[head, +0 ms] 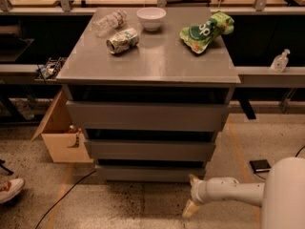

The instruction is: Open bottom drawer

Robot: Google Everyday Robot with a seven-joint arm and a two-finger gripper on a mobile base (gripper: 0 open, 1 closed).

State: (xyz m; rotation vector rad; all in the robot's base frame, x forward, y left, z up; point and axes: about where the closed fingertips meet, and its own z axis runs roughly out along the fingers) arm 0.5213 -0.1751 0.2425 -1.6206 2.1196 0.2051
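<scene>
The grey cabinet (147, 63) has three handle-less drawer fronts. The bottom drawer (150, 173) is the slimmest one, just above the floor, and looks shut. My gripper (190, 199) hangs low at the end of the white arm (228, 192), by the floor, just in front of the bottom drawer's right end. It does not touch the drawer.
On the cabinet top lie a plastic bottle (109, 21), a can (122, 40), a white bowl (151, 18) and a green chip bag (206, 31). An open cardboard box (62, 137) stands left of the cabinet. A shoe (9, 190) and a cable (66, 194) lie on the floor at left.
</scene>
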